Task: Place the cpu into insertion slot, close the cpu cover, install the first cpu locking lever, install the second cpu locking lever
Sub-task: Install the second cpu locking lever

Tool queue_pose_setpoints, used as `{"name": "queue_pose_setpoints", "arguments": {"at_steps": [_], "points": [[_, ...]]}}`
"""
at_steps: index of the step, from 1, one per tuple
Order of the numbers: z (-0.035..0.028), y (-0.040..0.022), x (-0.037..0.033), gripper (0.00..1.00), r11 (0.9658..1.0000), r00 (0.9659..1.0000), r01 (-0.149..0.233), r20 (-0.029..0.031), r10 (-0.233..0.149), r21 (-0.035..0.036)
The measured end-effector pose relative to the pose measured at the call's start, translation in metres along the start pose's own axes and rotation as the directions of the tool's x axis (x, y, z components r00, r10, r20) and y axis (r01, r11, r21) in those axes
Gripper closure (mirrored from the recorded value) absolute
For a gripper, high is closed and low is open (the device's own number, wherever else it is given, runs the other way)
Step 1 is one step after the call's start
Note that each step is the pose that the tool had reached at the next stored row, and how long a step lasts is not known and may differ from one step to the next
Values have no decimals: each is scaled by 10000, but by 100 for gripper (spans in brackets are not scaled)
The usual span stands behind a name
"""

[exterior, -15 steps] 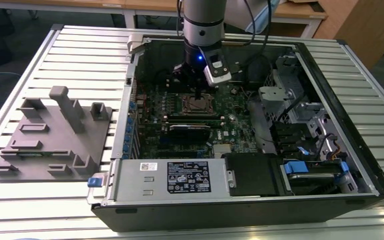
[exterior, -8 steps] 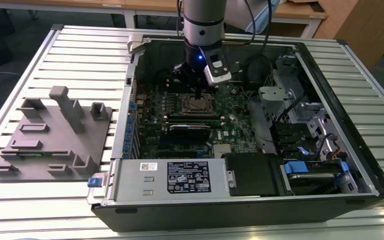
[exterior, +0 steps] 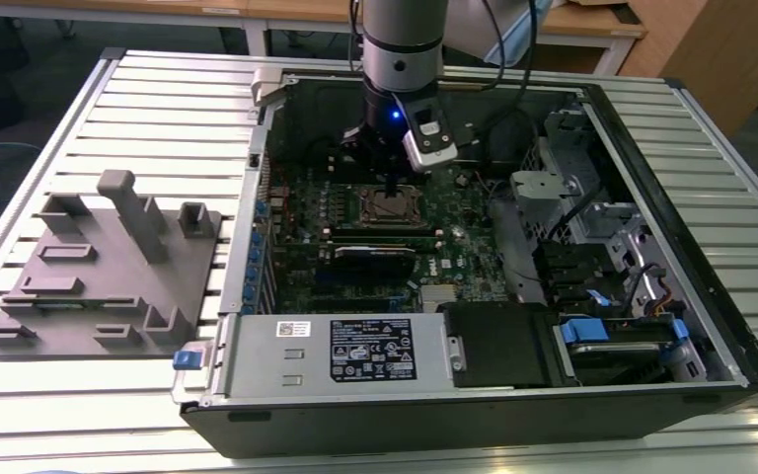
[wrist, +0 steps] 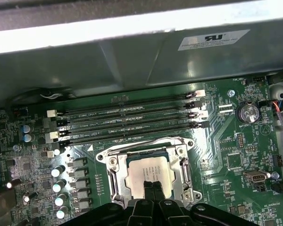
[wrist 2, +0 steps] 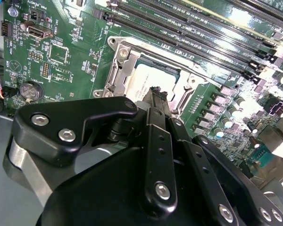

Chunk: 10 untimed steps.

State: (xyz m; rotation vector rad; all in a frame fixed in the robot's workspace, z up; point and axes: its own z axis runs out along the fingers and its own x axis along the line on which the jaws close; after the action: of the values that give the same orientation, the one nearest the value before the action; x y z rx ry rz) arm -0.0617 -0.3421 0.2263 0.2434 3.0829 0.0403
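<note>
The cpu (wrist: pixel 148 170) lies flat in the insertion slot (exterior: pixel 386 205) on the green motherboard, its grey metal top showing in both wrist views (wrist 2: pixel 146 79). The cpu cover (wrist: pixel 114 175), a metal frame plate, lies down around it (wrist 2: pixel 119 70), with the chip showing through its window. The cover and chip hide most of the slot. My gripper (wrist: pixel 151 186) hangs directly over the chip, fingertips (wrist 2: pixel 156 92) pressed together with nothing between them, at or just above the chip's top. In the exterior view the arm reaches down into the open computer case, gripper (exterior: pixel 390 188) above the socket.
Long memory slots (wrist: pixel 132 117) run beside the socket, and a coin battery (wrist: pixel 248 112) sits nearby. A black expansion card (exterior: pixel 376 252) lies close in front of the socket and a power supply (exterior: pixel 340 351) beyond it. A grey fixture (exterior: pixel 103 267) stands on the slatted table.
</note>
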Motion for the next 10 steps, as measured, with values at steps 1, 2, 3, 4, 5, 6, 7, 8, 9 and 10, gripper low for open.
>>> {"name": "queue_pose_setpoints", "arguments": {"at_steps": [1, 2, 3, 4, 5, 6, 7, 8, 9, 10], "points": [[-3, 0, 0, 89, 10000, 10000, 0, -1, 0, -2], [-7, -1, 0, 89, 10000, 10000, 1, -2, -1, -6], [-14, 0, -1, 89, 10000, 10000, 0, -3, 0, -10], [-21, 0, -1, 89, 10000, 10000, 0, -3, 0, -14], [-28, 0, -1, 89, 10000, 10000, 0, -3, 0, -16], [-30, 0, -2, 89, 10000, 10000, 0, -3, 0, -18], [-30, 1, -2, 89, 10000, 10000, 0, -3, 0, -19], [-30, 1, -2, 89, 10000, 10000, 0, -2, 0, -20], [-30, 1, -2, 89, 10000, 10000, 0, -2, 0, -20], [-31, 0, -2, 89, 10000, 10000, 0, -3, 0, -19]]}}
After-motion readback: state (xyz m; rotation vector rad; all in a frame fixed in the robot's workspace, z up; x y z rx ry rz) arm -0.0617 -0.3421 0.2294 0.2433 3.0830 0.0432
